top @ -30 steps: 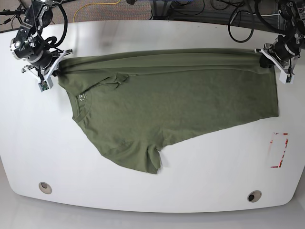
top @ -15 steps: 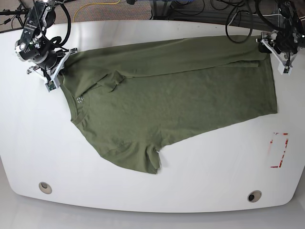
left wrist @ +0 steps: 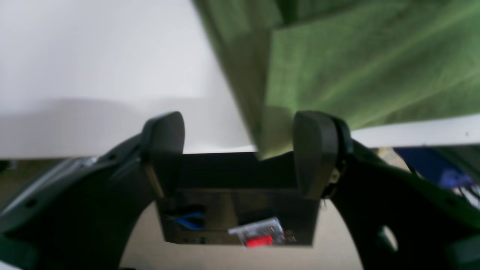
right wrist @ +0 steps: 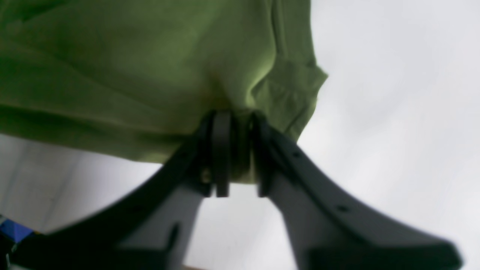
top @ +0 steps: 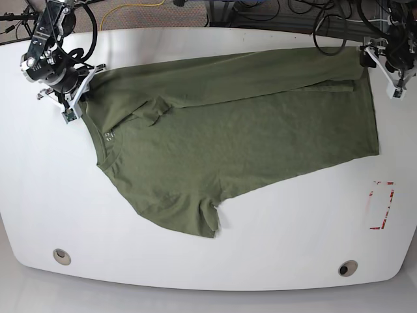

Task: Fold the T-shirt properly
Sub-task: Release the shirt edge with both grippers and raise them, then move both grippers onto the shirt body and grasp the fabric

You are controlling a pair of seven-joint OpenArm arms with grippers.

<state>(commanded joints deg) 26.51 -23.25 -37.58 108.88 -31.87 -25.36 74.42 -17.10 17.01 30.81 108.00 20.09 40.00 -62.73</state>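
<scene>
Cloth first: the olive-green T-shirt [top: 228,137] lies spread across the white counter [top: 273,241], collar toward the left edge, hem toward the right, its far edge folded over into a band along the back. On the right gripper [right wrist: 236,157] the jaws are pressed together, pinching a bunched bit of fabric beside a sleeve; in the base view it sits near the counter's back-left corner. On the left gripper [left wrist: 240,150] the jaws stand spread, a loose corner of hem lying between them without being clamped, near the back-right corner.

I judge the fold needs both far corners held, so I would close the left jaws squarely on that hem corner, then move both arms together, keeping the band taut and level to avoid a skewed crease.
</scene>
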